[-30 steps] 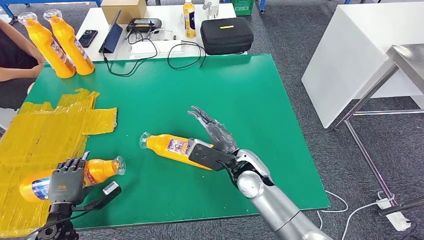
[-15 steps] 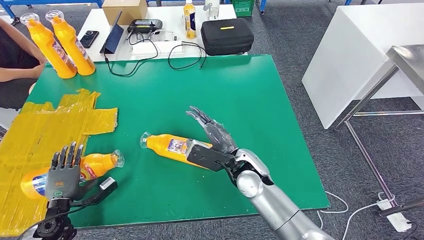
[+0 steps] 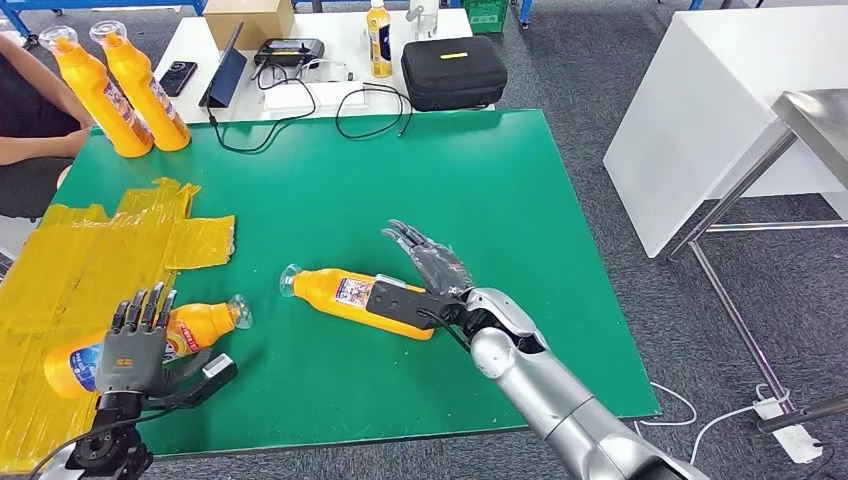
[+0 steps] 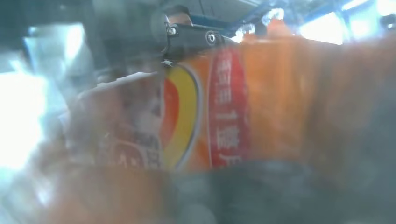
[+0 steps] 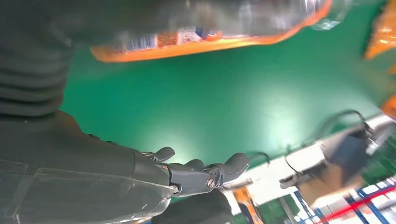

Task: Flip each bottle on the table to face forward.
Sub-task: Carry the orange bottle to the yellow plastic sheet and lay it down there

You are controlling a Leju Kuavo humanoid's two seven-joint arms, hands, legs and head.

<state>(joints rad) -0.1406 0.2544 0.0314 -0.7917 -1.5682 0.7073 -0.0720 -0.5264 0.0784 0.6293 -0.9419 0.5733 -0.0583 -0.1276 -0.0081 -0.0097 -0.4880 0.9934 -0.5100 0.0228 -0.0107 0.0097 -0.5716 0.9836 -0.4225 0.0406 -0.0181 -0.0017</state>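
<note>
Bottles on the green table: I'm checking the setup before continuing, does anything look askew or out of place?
Two bottles stand upright at the far left; two lie on their sides: one mid-table by the right hand, one on crumpled yellow tape.

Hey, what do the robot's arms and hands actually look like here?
The right arm is polished silver metal with rounded joint shells. The right robot hand has dark grey fingers and a black block-shaped camera mount at the wrist. The left robot hand is dark grey with small orange lettering on its back, black cables trailing from its wrist.

The green table point(image 3: 500, 180) carries 4 orange bottles, 2 upright, 2 lying, plus yellow tape point(image 3: 60, 260).
</note>
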